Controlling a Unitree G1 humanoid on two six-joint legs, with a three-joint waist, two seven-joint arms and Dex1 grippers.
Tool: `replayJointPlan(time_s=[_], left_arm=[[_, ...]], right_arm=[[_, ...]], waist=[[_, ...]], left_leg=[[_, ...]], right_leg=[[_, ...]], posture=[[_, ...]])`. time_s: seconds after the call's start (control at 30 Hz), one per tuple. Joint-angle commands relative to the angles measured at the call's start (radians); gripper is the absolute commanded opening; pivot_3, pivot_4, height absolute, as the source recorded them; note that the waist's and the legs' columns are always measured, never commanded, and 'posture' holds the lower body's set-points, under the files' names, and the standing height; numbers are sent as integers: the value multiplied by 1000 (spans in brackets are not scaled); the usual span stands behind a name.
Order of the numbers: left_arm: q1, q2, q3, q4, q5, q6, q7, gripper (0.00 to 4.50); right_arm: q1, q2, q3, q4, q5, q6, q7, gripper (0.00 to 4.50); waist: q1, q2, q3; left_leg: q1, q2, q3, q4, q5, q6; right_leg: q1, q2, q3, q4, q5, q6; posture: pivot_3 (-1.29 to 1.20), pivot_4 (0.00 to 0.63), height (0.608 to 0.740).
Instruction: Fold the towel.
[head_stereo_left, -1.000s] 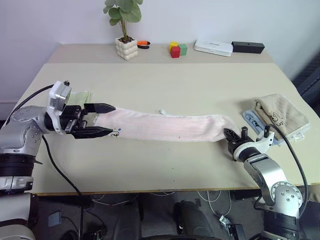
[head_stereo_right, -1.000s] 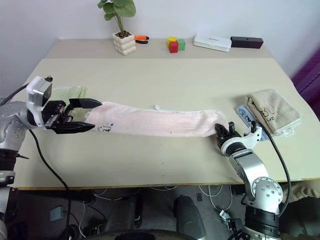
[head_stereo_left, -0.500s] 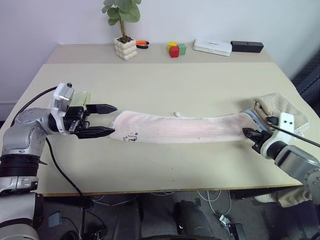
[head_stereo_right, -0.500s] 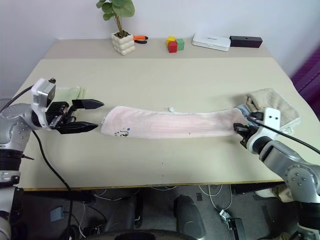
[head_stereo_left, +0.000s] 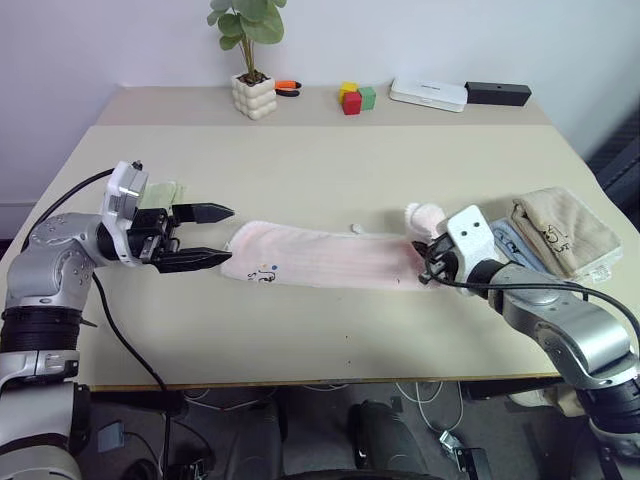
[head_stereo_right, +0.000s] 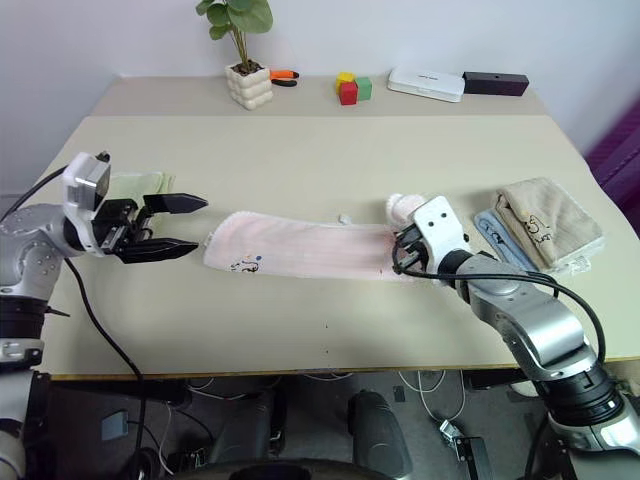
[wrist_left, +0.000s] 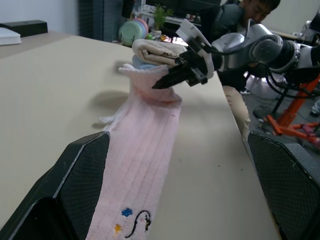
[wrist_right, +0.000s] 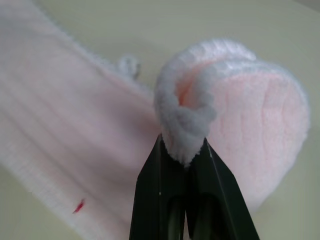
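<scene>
Towel (head_stereo_left: 320, 255): long axis runs across the tabletop (head_stereo_left: 330, 170) between both arms, right end effector (head_stereo_left: 432, 268) clamped on its lifted end, left end effector (head_stereo_left: 205, 238) spread apart just off the opposite end.

We are swinging the right gripper (head_stereo_left: 432, 268) leftward and up off the bench (head_stereo_left: 330, 170), carrying the towel (head_stereo_left: 320, 256)'s right end, pinched and curling above the strip, away from the folded tan towel (head_stereo_left: 562, 230).
</scene>
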Motion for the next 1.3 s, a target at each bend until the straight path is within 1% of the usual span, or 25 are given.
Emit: replayJointPlan(time_s=[0.03,0.2,0.47,0.57,0.67,0.87,1.1,1.2,1.3], left_arm=[[1,12,41,-39,-11,4,6,4500],[12,10,50,-56,-12,10,12,4500],[28,9,58,-82,-20,22,23,4500],[29,9,61,-86,-22,26,26,4500],[30,11,62,-92,-21,29,30,4500],[29,11,62,-94,-18,30,35,4500],[32,9,62,-103,-20,39,39,4500],[29,6,60,-106,-20,42,42,4500],[28,8,60,-107,-20,45,42,4500]], right_arm=[[-33,13,26,-64,-63,-6,57,15],[-75,67,91,-114,-90,47,112,15],[-120,215,130,-77,-148,100,108,15],[-132,255,139,-36,-185,105,105,15],[-145,285,151,-35,-194,109,130,15],[-148,292,164,-39,-226,113,168,15],[-145,271,184,-85,-243,145,220,15],[-142,282,182,-84,-243,153,234,15],[-138,295,168,-83,-238,167,236,819]], waist=[[-1,0,0],[-2,0,0],[-1,0,0],[0,0,0],[-2,0,0],[-2,0,0],[-2,0,0],[-2,0,0],[-2,0,0]], left_leg=[[0,0,0,0,0,0],[0,0,0,0,0,0],[0,0,0,0,0,0],[0,0,0,0,0,0],[0,0,1,0,0,0],[0,0,1,0,0,0],[0,0,1,0,0,0],[0,0,1,0,0,0],[0,0,1,0,0,0]], right_leg=[[0,0,0,0,0,0],[-1,0,0,0,0,0],[-1,0,0,0,0,0],[-1,0,0,0,0,0],[-1,0,0,0,0,0],[-1,0,0,0,0,0],[-1,0,0,0,0,0],[-1,0,0,0,0,0],[-1,0,0,0,0,0]], posture=[[0,150,740],[0,150,740],[0,150,740],[0,150,740],[0,150,740],[0,150,740],[0,150,740],[0,150,740],[0,150,740]])
